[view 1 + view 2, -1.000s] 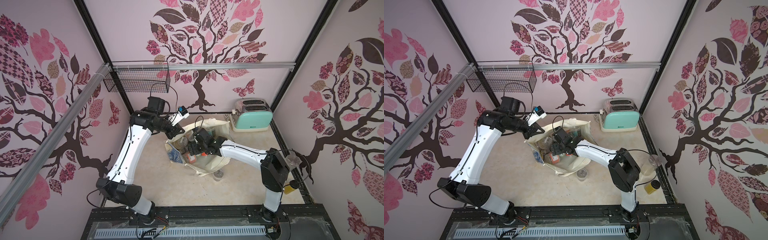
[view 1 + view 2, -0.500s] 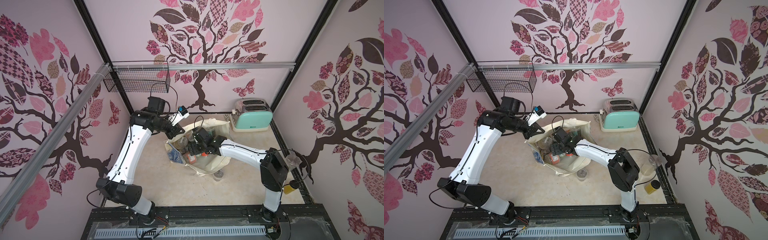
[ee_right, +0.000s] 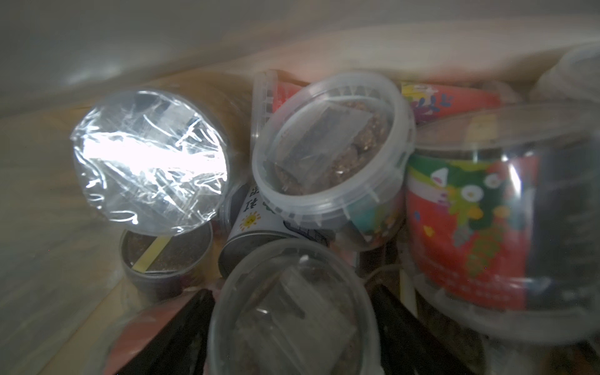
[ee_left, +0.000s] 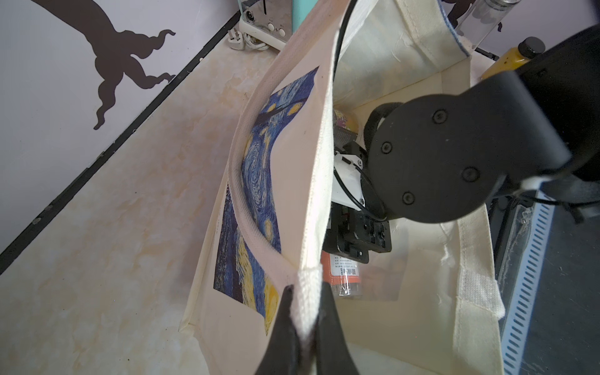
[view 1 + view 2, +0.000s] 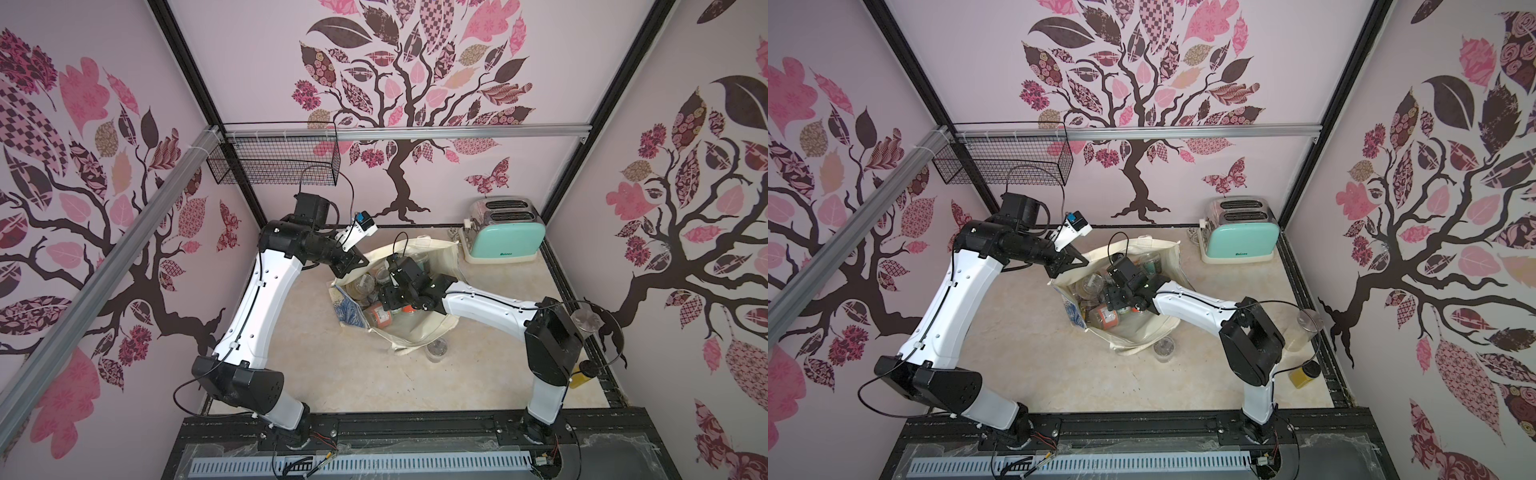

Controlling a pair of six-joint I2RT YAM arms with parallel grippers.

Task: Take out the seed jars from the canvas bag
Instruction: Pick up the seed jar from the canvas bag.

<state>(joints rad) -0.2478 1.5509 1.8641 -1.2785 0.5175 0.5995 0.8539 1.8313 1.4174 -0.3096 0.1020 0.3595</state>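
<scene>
The left gripper (image 4: 305, 290) has its two black fingers (image 4: 285, 328) pinched shut on the cream rim of the canvas bag (image 4: 311, 146), whose mouth gapes. From the fingers, the blue-and-yellow print (image 4: 256, 168) lies at eleven o'clock. At one o'clock the right arm's black wrist (image 4: 454, 156) reaches inside, over an orange-labelled seed jar (image 4: 344, 274).

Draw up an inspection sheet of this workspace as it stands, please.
Surface: beige marbled tabletop.
Job's things: canvas bag open, seed jars piled inside; a lone jar stands outside beside it.
Clutter: mint toaster, yellow bottle, clear tumbler.
Pincers: left pincer shut on the bag's rim; right pincer straddles a lidded jar, grip unclear.
Cables: black cable loops above the right wrist.
Surroundings: tree-print walls; wire basket on the rail.
</scene>
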